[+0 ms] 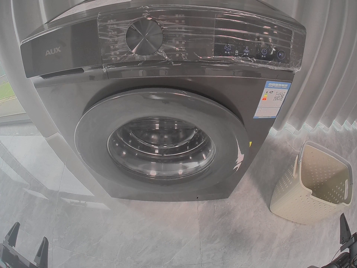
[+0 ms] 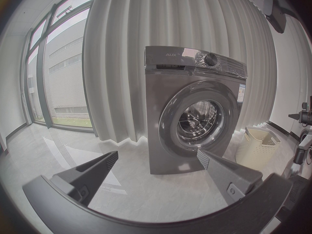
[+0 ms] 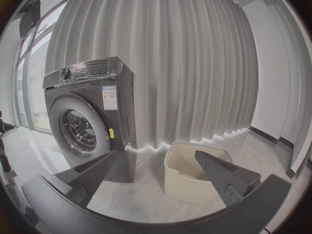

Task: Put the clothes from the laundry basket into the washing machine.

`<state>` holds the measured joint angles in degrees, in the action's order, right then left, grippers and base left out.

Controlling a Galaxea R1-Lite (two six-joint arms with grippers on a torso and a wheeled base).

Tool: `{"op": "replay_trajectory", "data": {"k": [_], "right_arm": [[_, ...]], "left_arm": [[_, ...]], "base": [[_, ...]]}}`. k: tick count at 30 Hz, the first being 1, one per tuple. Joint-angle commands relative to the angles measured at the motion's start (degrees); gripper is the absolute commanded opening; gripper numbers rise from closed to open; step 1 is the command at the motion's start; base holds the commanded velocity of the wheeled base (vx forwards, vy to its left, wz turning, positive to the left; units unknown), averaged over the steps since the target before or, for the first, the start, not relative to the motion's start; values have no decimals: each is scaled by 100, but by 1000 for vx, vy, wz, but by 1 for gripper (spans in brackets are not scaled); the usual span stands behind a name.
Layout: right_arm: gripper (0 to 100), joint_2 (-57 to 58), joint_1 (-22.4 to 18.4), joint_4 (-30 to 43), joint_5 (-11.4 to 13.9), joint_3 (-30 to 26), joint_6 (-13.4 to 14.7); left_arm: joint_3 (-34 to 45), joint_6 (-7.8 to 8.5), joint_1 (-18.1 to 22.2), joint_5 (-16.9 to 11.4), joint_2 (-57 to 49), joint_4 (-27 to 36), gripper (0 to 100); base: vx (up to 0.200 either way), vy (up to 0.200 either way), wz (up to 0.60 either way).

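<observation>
At the lower left of the head view, the left gripper [image 1: 28, 239] hangs above the pale tiled floor [image 1: 148, 231], its two dark fingers spread apart and gripping nothing. At the lower right corner, the right gripper [image 3: 155, 155] is likewise spread wide, holding nothing. Farther back at the right edge, the cream perforated laundry basket [image 1: 293, 201] stands upright near the washing machine [image 1: 148, 82]. The grey machine sits centre frame with its round glass door [image 1: 161, 146] closed. White pleated curtains [image 1: 327, 56] hang behind.

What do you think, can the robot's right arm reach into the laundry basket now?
Probably yes. The laundry basket stands open-topped on the floor beside the washing machine, and nothing lies between it and the open right gripper. No clothes show inside it, though.
</observation>
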<state>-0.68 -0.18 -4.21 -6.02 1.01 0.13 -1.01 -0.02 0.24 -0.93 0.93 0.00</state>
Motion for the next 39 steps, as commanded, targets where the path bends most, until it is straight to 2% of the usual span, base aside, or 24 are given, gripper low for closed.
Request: {"op": "replay_trajectory", "data": {"k": [1, 2, 4, 5, 6, 9, 15, 17, 19, 20, 21, 22, 23, 24, 25, 28, 31, 36, 39], "right_arm": [[100, 68, -8, 16, -13, -101, -119], [100, 68, -8, 34, 31, -101, -189], [100, 68, 1, 51, 391, -101, -418], [100, 68, 1, 51, 426, -101, -426], [100, 68, 1, 60, 681, -101, -506], [100, 68, 1, 69, 725, -101, -506], [100, 68, -17, 60, -4, -101, -312], [100, 68, 1, 51, -866, -101, -268], [100, 68, 9, 43, -936, -101, -198], [100, 68, 1, 43, -611, -101, -198], [100, 68, 1, 60, -110, -101, -180], [100, 68, 1, 78, 198, -101, -128], [100, 68, 1, 78, 198, -101, -128], [100, 59, -8, 447, 734, -101, -119], [100, 59, 1, 667, 690, -22, -110], [100, 51, 18, 570, 506, -48, -49], [100, 51, 18, 561, 497, -48, -13], [100, 59, 27, 552, 576, -48, -22], [100, 59, 9, 544, 567, -48, -31]], "left_arm": [[101, -24, 2, 5, -84, 0, 100], [101, -24, 2, 5, -84, 0, 100], [101, -33, 2, 5, -84, 0, 100], [101, -33, 2, 5, -84, 0, 100], [101, -33, 2, 5, -84, 0, 100], [101, -33, 2, 5, -84, 0, 100], [92, -68, 2, 14, -84, 0, 100], [101, -77, 2, 14, -84, 0, 100], [92, -77, 2, 14, -84, 0, 100], [101, -77, 2, 14, -84, 0, 100], [92, -59, 2, 14, -84, 0, 100], [92, -50, 2, 14, -84, 0, 100], [92, -50, 2, 14, -84, 0, 100], [101, -50, 2, 14, -84, 9, 100], [101, -50, 2, 14, -84, 9, 100], [92, -59, 2, 14, -84, 0, 100], [101, -24, 2, 14, -84, 9, 100], [101, -68, 2, 14, -84, 0, 100], [101, 2, 2, 5, -93, 0, 100]], "base": [[0, 0, 0], [0, 0, 0], [0, 0, 0], [0, 0, 0], [0, 0, 0], [0, 0, 0], [0, 0, 0], [0, 0, 0], [0, 0, 0], [0, 0, 0], [0, 0, 0], [0, 0, 0], [0, 0, 0], [0, 0, 0], [0, 0, 0], [0, 0, 0], [0, 0, 0], [0, 0, 0], [0, 0, 0]]}}
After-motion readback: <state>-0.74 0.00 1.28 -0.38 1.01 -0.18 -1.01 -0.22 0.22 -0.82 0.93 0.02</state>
